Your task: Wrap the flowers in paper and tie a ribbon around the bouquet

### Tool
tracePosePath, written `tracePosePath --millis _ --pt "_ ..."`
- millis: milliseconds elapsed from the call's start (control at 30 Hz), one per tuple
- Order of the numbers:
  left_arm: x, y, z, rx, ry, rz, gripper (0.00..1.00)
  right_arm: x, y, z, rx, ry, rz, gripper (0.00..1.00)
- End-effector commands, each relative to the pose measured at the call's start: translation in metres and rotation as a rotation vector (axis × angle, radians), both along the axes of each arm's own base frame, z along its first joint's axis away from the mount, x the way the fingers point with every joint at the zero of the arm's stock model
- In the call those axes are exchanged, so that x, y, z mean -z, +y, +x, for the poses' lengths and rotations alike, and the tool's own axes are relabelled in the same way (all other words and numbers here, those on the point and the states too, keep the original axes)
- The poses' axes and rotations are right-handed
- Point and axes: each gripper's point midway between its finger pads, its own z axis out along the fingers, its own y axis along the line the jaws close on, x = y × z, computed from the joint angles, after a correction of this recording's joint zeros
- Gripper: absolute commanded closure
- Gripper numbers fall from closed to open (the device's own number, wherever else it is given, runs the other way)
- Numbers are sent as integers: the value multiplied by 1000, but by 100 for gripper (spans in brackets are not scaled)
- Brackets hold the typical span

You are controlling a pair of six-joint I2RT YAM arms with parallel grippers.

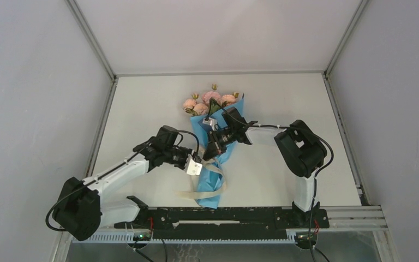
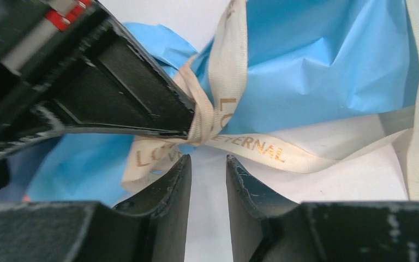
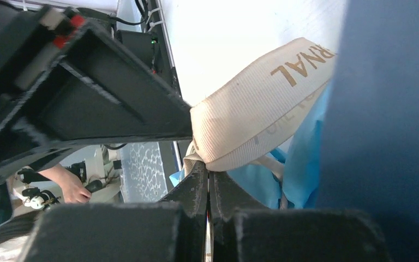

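The bouquet (image 1: 198, 126) lies lengthwise mid-table, the flowers (image 1: 210, 99) at its far end and the light blue paper (image 1: 208, 197) tapering toward me. The cream ribbon (image 1: 211, 188) loops round the cone's narrow part. My right gripper (image 1: 210, 153) reaches in from the right. Its jaws are shut (image 3: 208, 173) on a bunched fold of ribbon (image 3: 251, 120) by the knot. My left gripper (image 1: 195, 166) sits just left of the cone. It is open (image 2: 208, 158), only bare table between its fingers, with the lettered ribbon (image 2: 262, 150) just past their tips. Paper (image 2: 316, 71) fills part of the background.
A black rail (image 1: 240, 215) carrying the arm bases runs along the near edge. Grey walls with metal posts (image 1: 105, 109) close in the table on three sides. A person's hand (image 3: 68, 184) shows beyond the table in the right wrist view.
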Motion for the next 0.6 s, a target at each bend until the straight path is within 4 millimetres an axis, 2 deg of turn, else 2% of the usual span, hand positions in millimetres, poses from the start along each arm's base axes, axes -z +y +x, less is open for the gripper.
tracePosePath --millis 0,133,400,567 --pt "-46 -19 3 80 -65 -111 65 -10 -4 2 10 -31 0 100" --pt "-49 -26 12 82 -95 -122 64 -8 -5 1 18 -33 -21 100" --pt "-27 -31 13 145 -134 -69 63 -10 -3 0 11 -27 -10 98" --pt "-21 -35 12 158 -138 -63 68 -12 -2 -1 7 -18 2 97"
